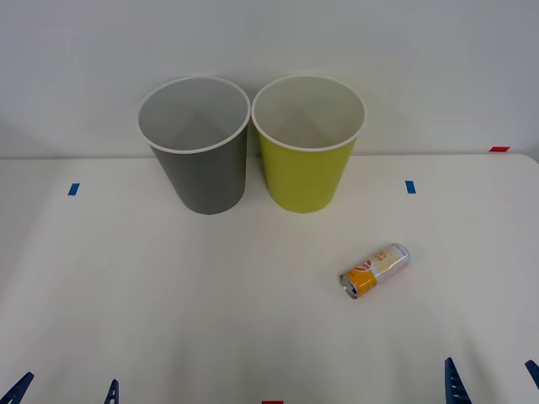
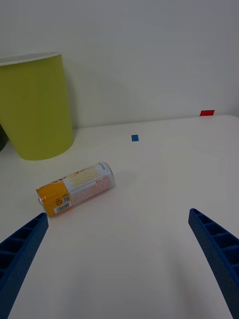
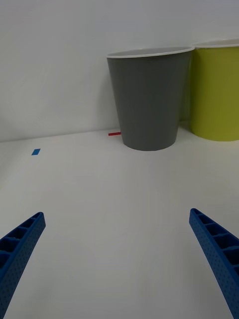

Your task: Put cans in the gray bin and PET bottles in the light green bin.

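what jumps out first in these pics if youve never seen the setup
Two tall bins stand side by side at the table's far edge, the gray bin on the left and the green bin on the right. A small can lies on its side nearer the robot, right of the bins, ahead of the open right gripper.

1. The white table is evenly and brightly lit from above; no glare is seen.
2. Soft, faint shadows are cast beneath the gray bin, the light green bin and the can.
3. Everything is rendered somewhat softly.
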You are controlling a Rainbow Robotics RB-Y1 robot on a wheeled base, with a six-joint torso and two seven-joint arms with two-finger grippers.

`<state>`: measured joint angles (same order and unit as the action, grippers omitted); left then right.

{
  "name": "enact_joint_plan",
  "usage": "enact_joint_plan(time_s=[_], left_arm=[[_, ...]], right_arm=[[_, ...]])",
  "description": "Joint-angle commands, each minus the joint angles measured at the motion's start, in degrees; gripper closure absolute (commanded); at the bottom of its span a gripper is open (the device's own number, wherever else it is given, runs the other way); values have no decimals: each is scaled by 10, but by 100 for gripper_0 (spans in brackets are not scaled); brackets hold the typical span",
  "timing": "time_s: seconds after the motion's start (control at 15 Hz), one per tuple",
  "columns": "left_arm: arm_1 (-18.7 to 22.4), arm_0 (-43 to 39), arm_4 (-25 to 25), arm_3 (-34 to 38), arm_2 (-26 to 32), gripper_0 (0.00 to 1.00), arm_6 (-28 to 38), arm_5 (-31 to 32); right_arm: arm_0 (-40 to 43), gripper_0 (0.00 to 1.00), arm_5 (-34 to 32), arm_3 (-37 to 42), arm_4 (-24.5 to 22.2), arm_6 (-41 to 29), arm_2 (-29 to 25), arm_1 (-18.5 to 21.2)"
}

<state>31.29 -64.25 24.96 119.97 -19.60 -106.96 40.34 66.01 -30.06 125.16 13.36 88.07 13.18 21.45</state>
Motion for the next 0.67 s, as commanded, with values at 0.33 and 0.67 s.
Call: enact_joint_plan(time_s=[0.33, 0.67], left_arm=[[0, 0, 0, 0, 0, 0, 0, 0], [0, 0, 0, 0, 0, 0, 0, 0]], right_arm=[[0, 2, 0, 0, 0, 0, 0, 0], [0, 2, 0, 0, 0, 0, 0, 0]])
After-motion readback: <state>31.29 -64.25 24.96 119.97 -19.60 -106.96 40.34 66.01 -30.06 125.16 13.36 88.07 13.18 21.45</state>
